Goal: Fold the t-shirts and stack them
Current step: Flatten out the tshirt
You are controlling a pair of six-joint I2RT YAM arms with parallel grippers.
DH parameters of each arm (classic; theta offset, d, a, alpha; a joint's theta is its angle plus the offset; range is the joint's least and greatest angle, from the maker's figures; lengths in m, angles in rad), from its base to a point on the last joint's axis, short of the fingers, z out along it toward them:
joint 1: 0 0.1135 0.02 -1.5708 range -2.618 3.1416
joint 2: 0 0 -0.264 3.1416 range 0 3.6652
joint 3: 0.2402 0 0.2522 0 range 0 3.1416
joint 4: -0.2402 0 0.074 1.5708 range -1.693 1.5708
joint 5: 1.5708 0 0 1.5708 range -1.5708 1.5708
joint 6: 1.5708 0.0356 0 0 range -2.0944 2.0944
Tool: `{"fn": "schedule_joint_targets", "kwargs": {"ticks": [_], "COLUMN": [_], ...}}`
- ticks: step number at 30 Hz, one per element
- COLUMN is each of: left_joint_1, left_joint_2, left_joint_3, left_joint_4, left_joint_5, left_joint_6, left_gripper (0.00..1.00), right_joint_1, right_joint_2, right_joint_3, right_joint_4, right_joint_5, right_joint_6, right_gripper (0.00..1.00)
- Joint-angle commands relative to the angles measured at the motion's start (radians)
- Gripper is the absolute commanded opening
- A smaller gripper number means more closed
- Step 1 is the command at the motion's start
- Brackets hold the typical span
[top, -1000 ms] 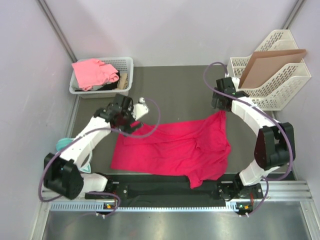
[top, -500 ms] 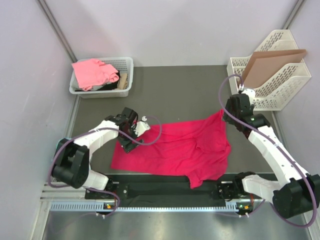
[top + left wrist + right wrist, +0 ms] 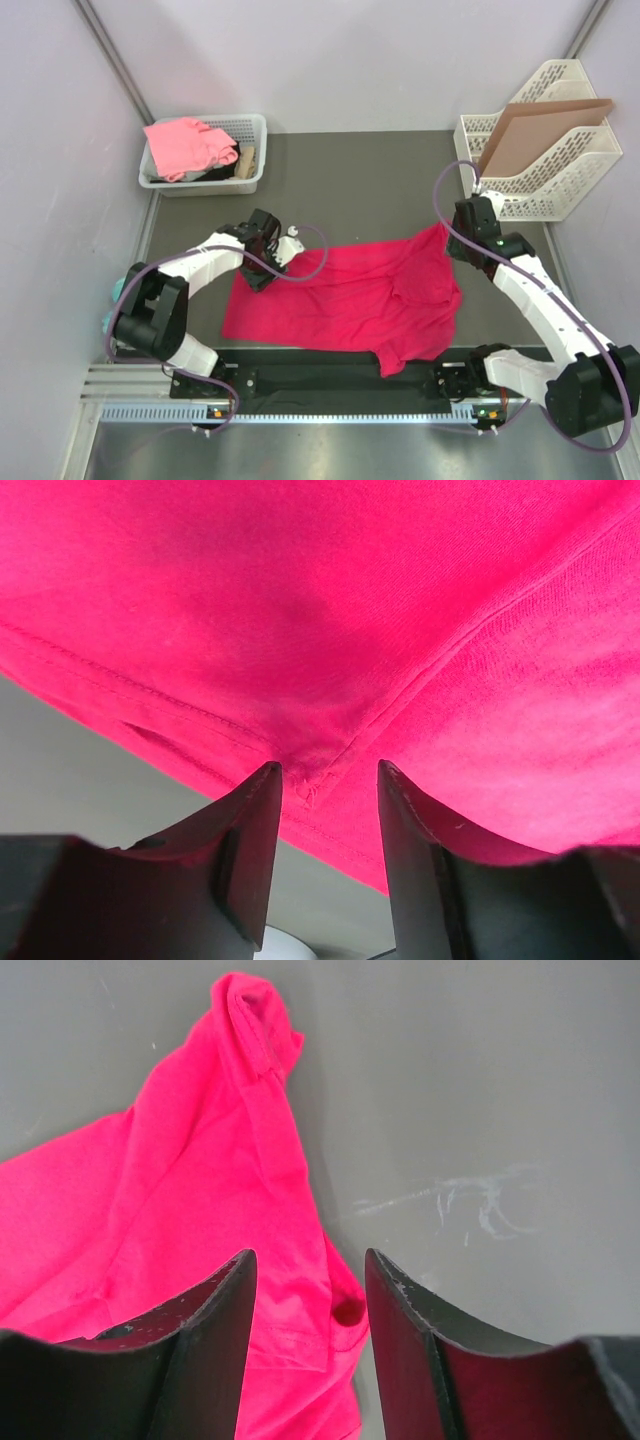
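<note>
A crimson-red t-shirt (image 3: 350,295) lies spread, wrinkled, across the dark table. Its near edge hangs over the black strip by the arm bases. My left gripper (image 3: 258,270) is down at the shirt's far-left corner. In the left wrist view its jaws (image 3: 327,768) stand apart, straddling a stitched hem corner of the shirt (image 3: 330,630). My right gripper (image 3: 452,238) is at the far-right corner. Its open jaws (image 3: 308,1255) hover well above the shirt's folded edge (image 3: 200,1190), not clamped. A salmon-pink t-shirt (image 3: 185,145) lies bunched in the white basket (image 3: 250,125).
A white file rack (image 3: 560,170) holding a brown cardboard sheet (image 3: 540,125) stands at the back right. Teal headphones (image 3: 118,292) peek out at the table's left edge behind the left arm. Walls close in on both sides.
Both arms have come to the crimson shirt's far corners, the left one slightly nearer and the right one away from the rack. Both pairs of jaws have narrowed.
</note>
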Motion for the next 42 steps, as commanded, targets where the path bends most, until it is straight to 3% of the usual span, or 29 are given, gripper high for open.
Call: {"fn": "schedule_joint_targets", "kwargs": {"ticks": [1,6,9,12,15,16,18,24,30,42], "left_joint_1": [0.003,0.008,0.019,0.032,0.04,0.042,0.043,0.043,0.052,0.059], "left_joint_2": [0.018,0.006,0.013,0.027,0.042,0.044,0.05,0.03,0.01,-0.016], "left_joint_3": [0.028,0.006,-0.003,0.0,0.004,0.006,0.009,0.006,0.014,0.032], "left_joint_4": [0.005,-0.001,0.009,0.014,0.016,0.017,0.017,0.016,0.022,0.003], "left_joint_5": [0.021,0.015,0.012,0.018,0.029,0.027,0.029,0.017,0.014,0.006], "left_joint_6": [-0.001,0.014,0.019,0.028,0.034,0.034,0.036,0.04,0.042,0.048], "left_gripper": [0.5,0.6,0.6,0.47,0.23,0.14,0.1,0.07,0.0,0.0], "right_joint_1": [0.006,0.006,0.006,0.006,0.006,0.006,0.006,0.014,0.077,0.118], "right_joint_2": [-0.026,-0.039,-0.04,-0.039,-0.017,-0.003,0.021,0.086,0.09,0.037], "right_joint_3": [-0.007,-0.009,-0.009,-0.007,-0.021,-0.024,-0.044,-0.05,-0.113,-0.187], "right_joint_4": [0.008,0.0,-0.005,-0.009,-0.006,-0.009,-0.008,-0.012,0.008,-0.046], "right_joint_5": [-0.017,-0.018,-0.018,-0.017,-0.026,-0.033,-0.047,-0.135,-0.17,-0.141], "right_joint_6": [0.014,0.011,0.009,0.011,0.015,0.019,0.022,0.055,0.15,0.282], "right_gripper": [0.47,0.47,0.45,0.41,0.41,0.44,0.51,0.58,0.55,0.52]}}
